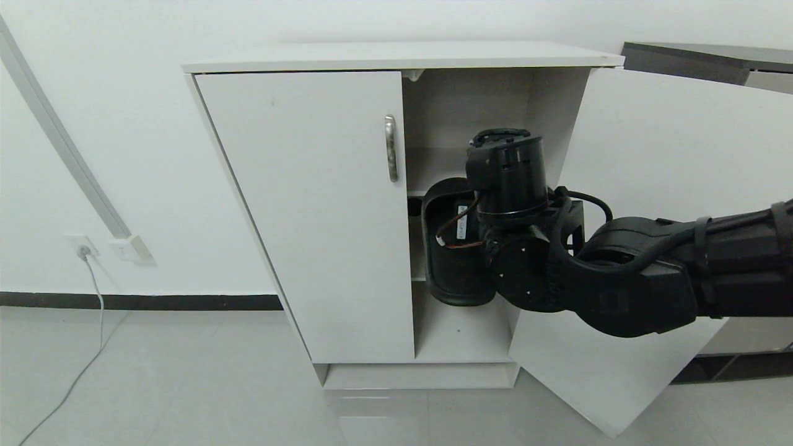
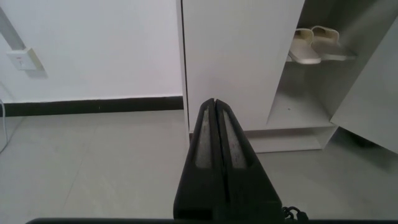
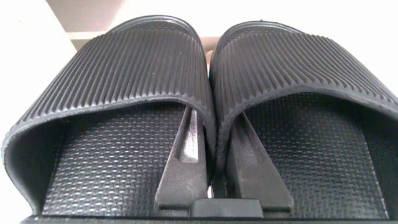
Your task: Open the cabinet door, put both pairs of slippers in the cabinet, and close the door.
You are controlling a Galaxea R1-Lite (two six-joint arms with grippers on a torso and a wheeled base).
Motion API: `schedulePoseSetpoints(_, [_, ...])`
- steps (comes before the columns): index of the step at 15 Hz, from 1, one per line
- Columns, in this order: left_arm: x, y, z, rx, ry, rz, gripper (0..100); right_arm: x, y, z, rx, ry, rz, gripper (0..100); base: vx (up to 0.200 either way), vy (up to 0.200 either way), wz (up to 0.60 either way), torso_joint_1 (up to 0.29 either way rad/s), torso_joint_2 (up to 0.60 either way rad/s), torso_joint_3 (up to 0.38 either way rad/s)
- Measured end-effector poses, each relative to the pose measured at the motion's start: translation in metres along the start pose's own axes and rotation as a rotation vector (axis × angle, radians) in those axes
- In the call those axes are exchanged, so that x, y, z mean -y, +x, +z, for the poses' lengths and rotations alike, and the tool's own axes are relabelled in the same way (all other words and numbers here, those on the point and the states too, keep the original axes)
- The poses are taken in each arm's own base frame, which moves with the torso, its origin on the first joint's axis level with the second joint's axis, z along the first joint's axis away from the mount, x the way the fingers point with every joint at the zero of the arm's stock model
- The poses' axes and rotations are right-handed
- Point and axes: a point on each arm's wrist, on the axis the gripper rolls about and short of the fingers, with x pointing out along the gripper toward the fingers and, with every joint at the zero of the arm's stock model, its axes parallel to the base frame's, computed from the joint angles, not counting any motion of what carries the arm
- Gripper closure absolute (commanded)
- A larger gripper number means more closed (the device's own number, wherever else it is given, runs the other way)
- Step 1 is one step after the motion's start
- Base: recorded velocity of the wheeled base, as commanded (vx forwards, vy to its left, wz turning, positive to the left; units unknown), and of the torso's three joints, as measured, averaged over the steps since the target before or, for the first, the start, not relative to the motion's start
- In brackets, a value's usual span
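Inside cabinet (image 1: 297, 204): beige slippers (image 2: 314, 45), plus black slippers (image 3: 143, 68) in right end effector (image 3: 214, 124)

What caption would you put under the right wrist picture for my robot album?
Right gripper pinches two black slippers together by their touching inner walls.

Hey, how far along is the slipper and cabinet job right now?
Done: the right cabinet door stands open, and the beige slippers sit inside the cabinet. In hand: the right pincer grips the black slippers at the opening. Left: set them down, let go, shut the door.
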Motion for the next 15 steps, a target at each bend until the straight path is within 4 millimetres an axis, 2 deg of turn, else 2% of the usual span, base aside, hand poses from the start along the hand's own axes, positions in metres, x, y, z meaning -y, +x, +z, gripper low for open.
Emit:
schedulePoseSetpoints(3, [0.0,0.0,0.0,0.0,0.0,0.0,100,0.0,0.0001,-0.0015,-0.003,-0.003,0.001,100,0.0,0.0,0.0,0.0,0.0,0.0])
schedulePoseSetpoints(15, [0.0,0.0,0.0,0.0,0.0,0.0,100,0.0022,0.0019,-0.0035,-0.008,-0.01,-0.006,100,0.2,0.0,0.0,0.004,0.0,0.004])
